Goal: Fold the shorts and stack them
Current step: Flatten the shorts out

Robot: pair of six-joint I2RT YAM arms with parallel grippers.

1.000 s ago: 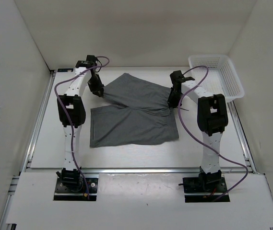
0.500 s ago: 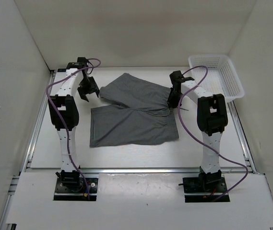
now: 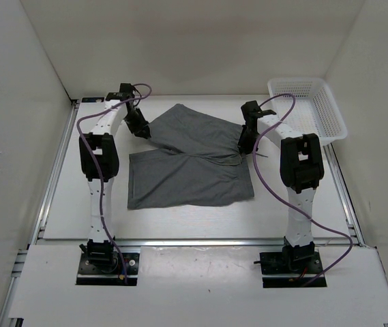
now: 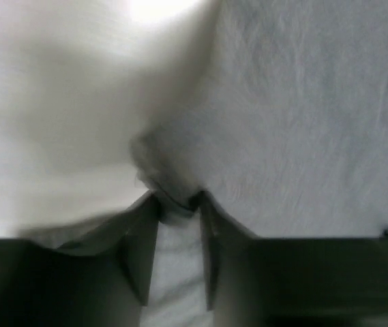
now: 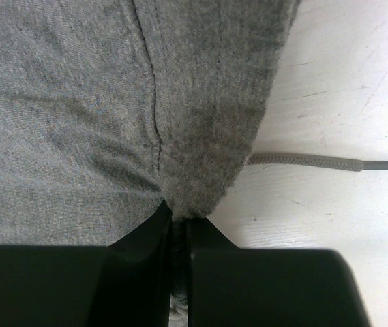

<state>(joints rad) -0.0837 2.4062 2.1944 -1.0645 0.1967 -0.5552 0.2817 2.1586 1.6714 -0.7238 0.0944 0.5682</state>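
Observation:
The grey shorts [image 3: 190, 163] lie spread on the white table, with the waistband to the right and the far leg slanting to the back left. My left gripper [image 3: 142, 129] is at the far leg's left corner. In the left wrist view the left gripper [image 4: 178, 199] has its jaws close together, with a bunched fold of the shorts [image 4: 303, 122] between the tips. My right gripper [image 3: 246, 145] is at the middle of the waistband. In the right wrist view the right gripper [image 5: 178, 214] is shut on the edge of the shorts [image 5: 64, 116].
A white mesh basket [image 3: 309, 109] stands at the back right, close to the right arm. A grey drawstring [image 5: 309, 161] lies on the table beside the waistband. White walls enclose the table on three sides.
The left gripper swung out to the left, off the shorts, then came back onto the far leg's left corner. The right gripper and the shorts have hardly moved.

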